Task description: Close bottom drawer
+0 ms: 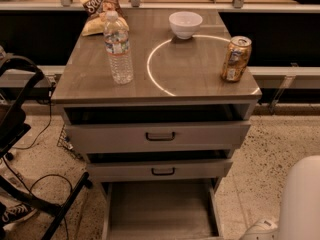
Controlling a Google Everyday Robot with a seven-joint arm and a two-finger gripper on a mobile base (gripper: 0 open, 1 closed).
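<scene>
The pale grey wood-look bottom drawer [160, 211] lies pulled far out at the cabinet's foot. Only a white arm [300, 199] shows lower right; the claw is out of view, its state untellable. Best push the front squarely, centred.

- Glossy wood-look laminate on the cabinet top [200, 79], mirroring a ring of light.
- Flat, matt grey inside the bottom drawer [160, 209].
- Clear plastic water bottle [118, 49]; shiny metal can [236, 59]; smooth white bowl [185, 24].
- Smooth white shell on the robot arm [300, 199], lower right; gripper out of frame.
</scene>
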